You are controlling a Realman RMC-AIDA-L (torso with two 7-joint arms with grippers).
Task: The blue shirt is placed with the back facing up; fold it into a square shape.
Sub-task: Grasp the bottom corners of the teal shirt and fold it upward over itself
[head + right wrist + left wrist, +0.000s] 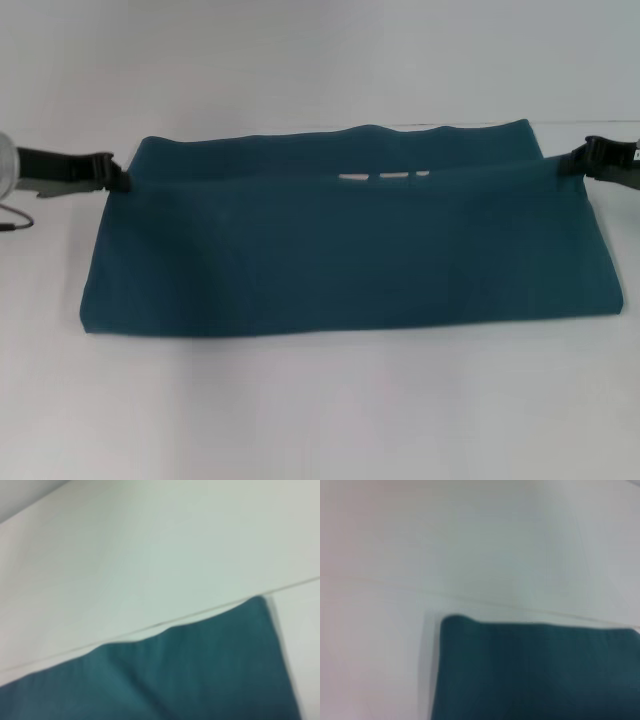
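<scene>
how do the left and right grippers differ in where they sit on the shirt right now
The left gripper meets the blue shirt at its left edge, with more of its arm showing in the head view. The right gripper meets the opposite right edge, slightly higher in the head view, mostly cut off. Both hold the fold's upper layer, ends raised.

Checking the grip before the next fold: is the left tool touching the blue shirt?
Touching. In the head view the left tool meets the blue shirt at the left end of its raised fold edge, with no gap visible.
</scene>
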